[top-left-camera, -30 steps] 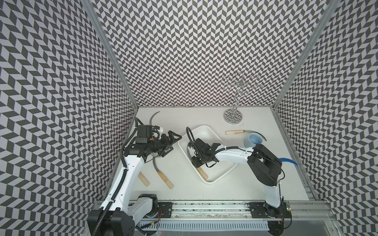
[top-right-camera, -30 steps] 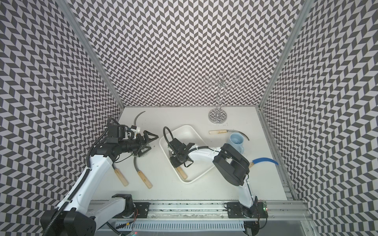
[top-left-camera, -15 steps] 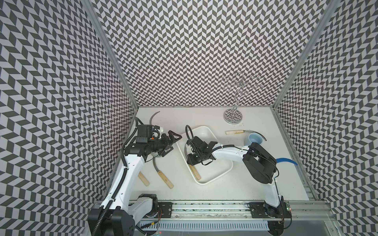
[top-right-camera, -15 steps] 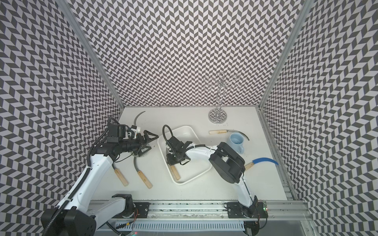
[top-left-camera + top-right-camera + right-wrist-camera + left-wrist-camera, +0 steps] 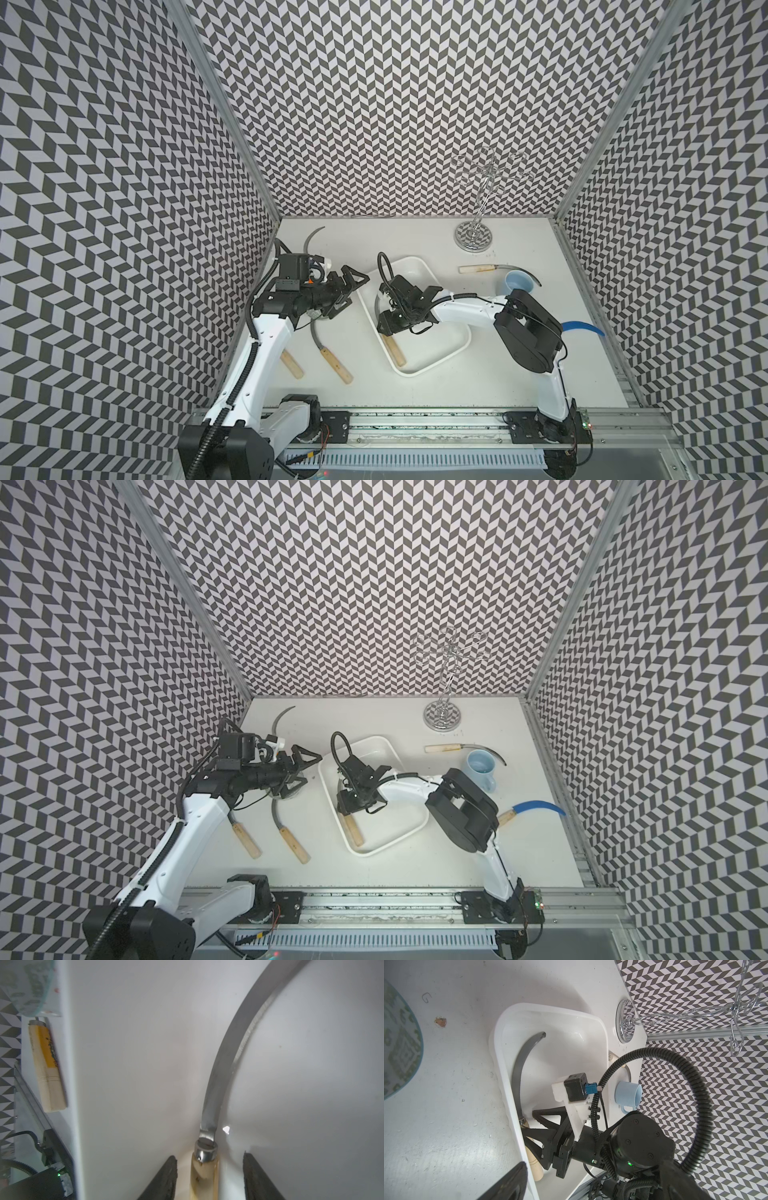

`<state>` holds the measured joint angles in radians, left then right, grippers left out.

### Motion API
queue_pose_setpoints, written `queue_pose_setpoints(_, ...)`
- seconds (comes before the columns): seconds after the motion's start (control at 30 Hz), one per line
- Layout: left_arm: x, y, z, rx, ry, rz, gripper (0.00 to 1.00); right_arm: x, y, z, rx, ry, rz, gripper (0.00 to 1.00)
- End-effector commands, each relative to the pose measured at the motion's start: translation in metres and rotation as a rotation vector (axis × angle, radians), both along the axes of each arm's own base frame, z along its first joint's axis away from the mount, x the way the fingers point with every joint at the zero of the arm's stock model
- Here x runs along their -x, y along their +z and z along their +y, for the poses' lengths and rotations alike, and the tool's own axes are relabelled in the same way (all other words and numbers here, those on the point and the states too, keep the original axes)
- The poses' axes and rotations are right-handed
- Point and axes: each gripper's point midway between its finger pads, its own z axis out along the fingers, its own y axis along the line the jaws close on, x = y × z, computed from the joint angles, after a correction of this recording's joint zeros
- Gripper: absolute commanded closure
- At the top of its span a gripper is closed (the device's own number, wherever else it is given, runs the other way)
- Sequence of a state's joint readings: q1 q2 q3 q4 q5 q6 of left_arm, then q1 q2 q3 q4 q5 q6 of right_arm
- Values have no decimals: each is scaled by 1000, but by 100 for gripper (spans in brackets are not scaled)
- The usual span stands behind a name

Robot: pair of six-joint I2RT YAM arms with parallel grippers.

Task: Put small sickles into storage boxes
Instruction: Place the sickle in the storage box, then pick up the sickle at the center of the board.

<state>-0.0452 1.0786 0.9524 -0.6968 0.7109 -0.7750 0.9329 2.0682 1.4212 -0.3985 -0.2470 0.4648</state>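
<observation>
Since a second ago the right gripper point(image 5: 209, 1163) has let go: jaws apart beside the wooden-handled sickle point(image 5: 393, 350) lying in the white tray point(image 5: 440, 363). Left gripper point(image 5: 353, 293) hangs wide open, empty, beside the tray.

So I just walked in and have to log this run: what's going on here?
The right hand is open astride the wooden handle of a grey-bladed sickle lying in the white tray. The left hand hangs open and empty beside the tray. Five more sickles lie on the table outside it.

No legible text or labels
</observation>
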Motion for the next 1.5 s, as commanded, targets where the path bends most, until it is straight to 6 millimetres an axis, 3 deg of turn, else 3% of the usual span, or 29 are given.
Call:
queue_pose_setpoints(0.0, -4, 14, 3, -12, 6, -61, 0, -4, -3, -15, 68, -12, -28, 45)
queue_pose_setpoints(0.23, -4, 11, 5, -25, 20, -60, 0, -25, 24, -34, 129, -42, -130, 35)
queue_pose_setpoints(0.43, -6, 7, 10, -33, 62, -63, 0, -37, 50, -68, 255, -63, -254, 26)
queue_pose_setpoints(0.57, -7, 9, 23, -101, 123, -73, 0, -45, 85, -89, 305, -80, -372, 18)
queue_pose_setpoints(0.73, -9, 12, 57, -260, 270, -43, 0, -45, 140, -98, 248, -102, -468, 0)
queue_pose_setpoints(1.0, -26, 13, 77, -329, 313, -20, 0, -34, 202, -108, 186, -109, -510, 0)
queue_pose_setpoints(1.13, -45, 8, 102, -354, 375, 7, 0, -24, 229, -120, 171, -114, -524, 0)
queue_pose_setpoints(1.27, -69, 8, 133, -466, 457, 22, 0, -3, 248, -124, 33, -93, -534, 0)
queue_pose_setpoints(1.47, -96, 26, 172, -612, 550, 5, 0, 25, 283, -142, -188, -111, -617, 0)
